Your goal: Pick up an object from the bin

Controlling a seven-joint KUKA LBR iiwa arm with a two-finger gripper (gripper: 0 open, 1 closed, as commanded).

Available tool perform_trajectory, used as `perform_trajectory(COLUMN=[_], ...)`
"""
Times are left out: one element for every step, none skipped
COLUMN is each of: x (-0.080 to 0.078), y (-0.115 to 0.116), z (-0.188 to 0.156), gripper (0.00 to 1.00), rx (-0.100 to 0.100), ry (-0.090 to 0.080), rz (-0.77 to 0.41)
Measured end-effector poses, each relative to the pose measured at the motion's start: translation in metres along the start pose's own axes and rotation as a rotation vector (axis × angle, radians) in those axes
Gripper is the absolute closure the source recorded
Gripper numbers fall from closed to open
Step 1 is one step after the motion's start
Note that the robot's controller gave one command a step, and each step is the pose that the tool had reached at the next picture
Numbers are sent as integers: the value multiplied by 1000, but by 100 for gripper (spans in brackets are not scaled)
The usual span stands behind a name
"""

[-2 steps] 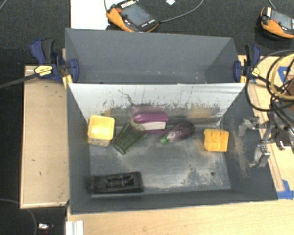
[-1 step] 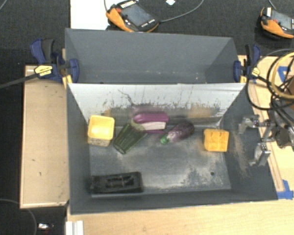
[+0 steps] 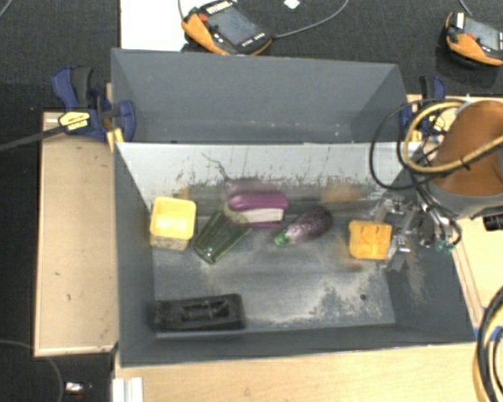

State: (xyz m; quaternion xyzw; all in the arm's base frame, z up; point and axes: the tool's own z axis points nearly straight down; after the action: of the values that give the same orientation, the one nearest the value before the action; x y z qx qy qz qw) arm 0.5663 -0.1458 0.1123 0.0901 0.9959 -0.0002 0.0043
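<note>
My gripper (image 3: pixel 400 245) hangs at the bin's right side, low near the floor. Right beside its fingers, on their left, lies an orange block (image 3: pixel 369 241), touching or nearly touching them; whether the fingers enclose it is unclear. A purple eggplant toy (image 3: pixel 306 225) with a green stem lies a little further left, in the middle of the bin.
Along the back of the floor lie a purple and white object (image 3: pixel 256 205), a dark green glass-like piece (image 3: pixel 219 239) and a yellow cube (image 3: pixel 173 221) at the left. A black flat object (image 3: pixel 197 311) rests near the front left corner. The arm's orange cover and cables hang over the right wall.
</note>
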Motion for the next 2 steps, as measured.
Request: perform_trajectory(x=[1, -11], y=[-6, 3], z=[42, 41], gripper=[0, 0], rx=[2, -1], ry=[-5, -8], rz=[-9, 77])
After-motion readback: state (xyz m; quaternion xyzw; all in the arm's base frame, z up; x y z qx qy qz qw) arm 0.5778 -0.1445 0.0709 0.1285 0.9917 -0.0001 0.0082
